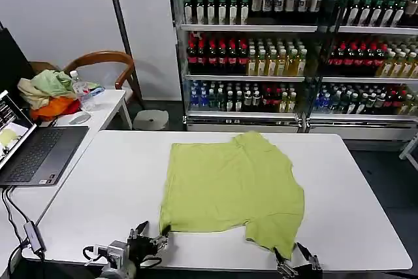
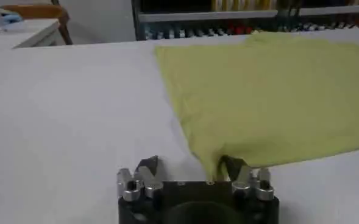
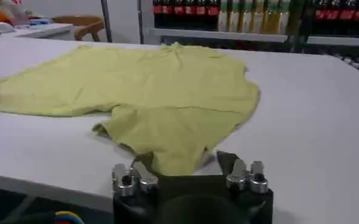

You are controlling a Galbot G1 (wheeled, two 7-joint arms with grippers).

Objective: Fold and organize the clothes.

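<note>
T-shirt lies flat on the counter; both end effectors, left and right, gape wide at its near corners, pre-grasp. Next: pinch corners evenly.

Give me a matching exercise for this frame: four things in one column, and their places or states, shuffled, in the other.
Things:
1. T-shirt
2. left gripper
3. right gripper
4. laptop

Places or states:
A. open on the side desk to the robot's left
B. open at the shirt's near corner on the robot's left
C. spread on the white table
D. open at the near sleeve on the robot's right

Pairs: 1-C, 2-B, 3-D, 4-A
</note>
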